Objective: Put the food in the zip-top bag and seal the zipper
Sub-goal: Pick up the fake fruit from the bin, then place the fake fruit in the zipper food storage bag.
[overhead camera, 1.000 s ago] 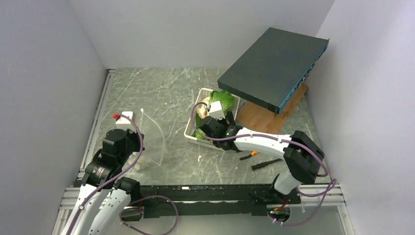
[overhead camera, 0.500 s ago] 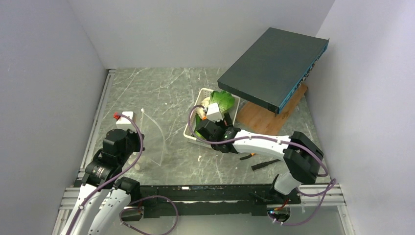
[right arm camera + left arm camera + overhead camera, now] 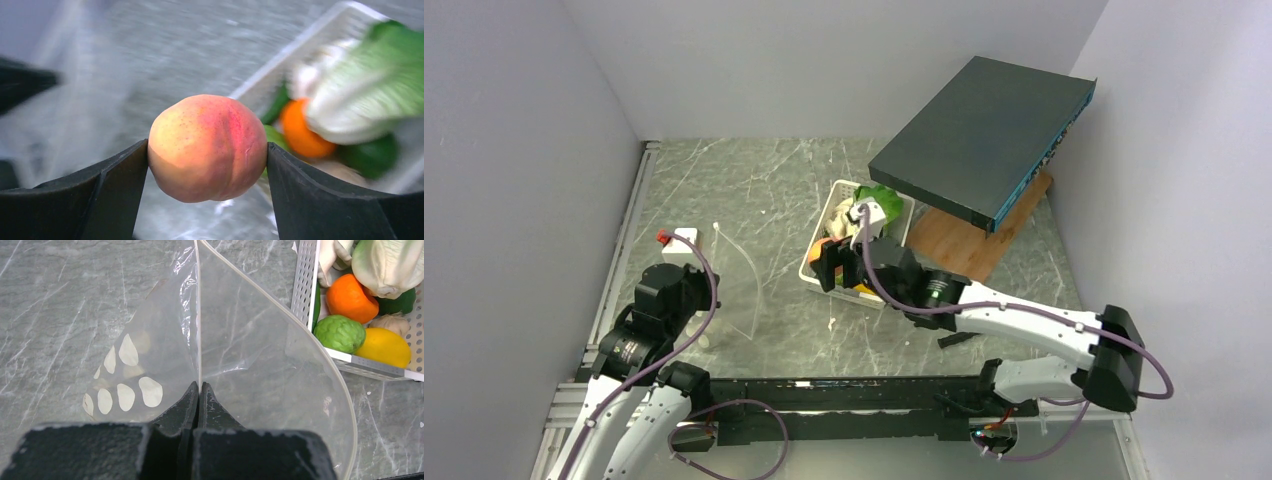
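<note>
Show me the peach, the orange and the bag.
Pink-orange toy peach (image 3: 207, 147), right wrist view, its middle.
Round toy orange (image 3: 351, 297), left wrist view, its top.
Clear dotted plastic bag (image 3: 160, 335), left wrist view, dotted wall.

Peach (image 3: 207, 147): yellow-orange w/ pink-red blush, fine speckles. Right fingers (image 3: 105, 195): black. Bag (image 3: 240, 340): clear, white oval dots on one face; rim strip (image 3: 198, 315) whitish. Basket (image 3: 303, 285): white, rows of tiny holes. Orange (image 3: 351, 297): bright orange. Lime (image 3: 340, 333): green. Lemon (image 3: 384, 347): yellow. Lettuce (image 3: 387, 265): cream to pale green. Table (image 3: 754, 180): grey, marble-like w/ white streaks. Slab (image 3: 984, 130): dark blue-grey. Board (image 3: 954, 245): brown wood. Arms (image 3: 1024, 318): white + black; cables (image 3: 709, 290) purple.
</note>
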`<state>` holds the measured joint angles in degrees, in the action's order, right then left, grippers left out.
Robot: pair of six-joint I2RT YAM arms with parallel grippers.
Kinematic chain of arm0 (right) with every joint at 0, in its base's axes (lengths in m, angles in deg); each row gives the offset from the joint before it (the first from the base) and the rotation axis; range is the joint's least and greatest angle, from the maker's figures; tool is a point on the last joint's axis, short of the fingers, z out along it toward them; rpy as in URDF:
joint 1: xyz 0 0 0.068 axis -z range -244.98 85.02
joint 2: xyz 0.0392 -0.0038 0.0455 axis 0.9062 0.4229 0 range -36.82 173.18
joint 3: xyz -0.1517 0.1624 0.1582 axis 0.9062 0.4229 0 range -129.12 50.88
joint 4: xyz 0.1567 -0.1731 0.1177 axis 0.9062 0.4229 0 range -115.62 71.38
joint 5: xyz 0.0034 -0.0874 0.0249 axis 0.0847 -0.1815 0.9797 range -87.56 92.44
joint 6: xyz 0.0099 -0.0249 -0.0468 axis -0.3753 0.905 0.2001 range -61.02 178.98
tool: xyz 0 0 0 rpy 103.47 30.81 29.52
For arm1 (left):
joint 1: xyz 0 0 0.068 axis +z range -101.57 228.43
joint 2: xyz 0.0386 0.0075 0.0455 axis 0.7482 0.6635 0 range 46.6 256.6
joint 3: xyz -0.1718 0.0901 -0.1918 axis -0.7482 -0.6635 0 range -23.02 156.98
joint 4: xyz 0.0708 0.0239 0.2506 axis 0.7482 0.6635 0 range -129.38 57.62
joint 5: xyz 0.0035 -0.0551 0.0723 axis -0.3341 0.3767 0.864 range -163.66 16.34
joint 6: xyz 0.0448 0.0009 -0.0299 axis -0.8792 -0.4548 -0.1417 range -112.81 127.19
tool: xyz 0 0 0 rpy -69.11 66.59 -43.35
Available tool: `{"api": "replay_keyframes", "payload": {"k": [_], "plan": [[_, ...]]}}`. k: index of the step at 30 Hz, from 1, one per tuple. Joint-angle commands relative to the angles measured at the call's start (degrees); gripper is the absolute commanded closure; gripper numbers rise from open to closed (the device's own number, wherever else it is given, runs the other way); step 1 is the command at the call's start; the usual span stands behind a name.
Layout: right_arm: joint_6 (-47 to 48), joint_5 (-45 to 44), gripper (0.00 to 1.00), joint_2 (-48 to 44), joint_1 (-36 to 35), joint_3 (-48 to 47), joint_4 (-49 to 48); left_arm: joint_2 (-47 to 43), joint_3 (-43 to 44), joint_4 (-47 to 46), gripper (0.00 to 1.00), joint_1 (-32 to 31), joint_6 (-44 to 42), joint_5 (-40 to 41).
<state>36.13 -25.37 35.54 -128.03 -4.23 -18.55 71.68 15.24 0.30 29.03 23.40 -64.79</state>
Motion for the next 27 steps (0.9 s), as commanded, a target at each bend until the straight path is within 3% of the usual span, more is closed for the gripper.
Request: {"api": "replay_keyframes", "payload": {"k": [1, 4, 8, 15, 24, 27], "plan": [[-0.27, 25.79, 1.00, -5.50, -0.37, 4.13, -21.00, 0.06, -0.20, -2.32, 1.00, -0.44, 0.27, -0.59], [-1.58, 37.79, 1.00, -4.79, -0.48, 5.02, -30.01, 0.19, -0.25, -2.32, 1.00, -0.54, 0.16, -0.69], [-1.74, 47.11, 0.99, 1.54, -1.05, -1.10, -30.29, 0.24, -0.14, -2.37, 1.00, -0.60, 0.08, -1.00], [-0.55, 46.23, 0.99, 8.03, -3.48, -4.38, -32.01, -2.03, -0.46, -2.64, 1.00, -1.43, -0.03, -1.47], [4.30, 29.10, 0.98, 14.36, -8.91, -11.98, -21.68, -3.56, -0.47, -2.45, 1.00, -2.82, 0.14, -0.68], [6.06, 26.67, 0.87, 15.82, -10.40, -13.81, -19.61, -4.14, -0.38, -2.48, 1.00, -2.99, 0.23, -0.60]]}}
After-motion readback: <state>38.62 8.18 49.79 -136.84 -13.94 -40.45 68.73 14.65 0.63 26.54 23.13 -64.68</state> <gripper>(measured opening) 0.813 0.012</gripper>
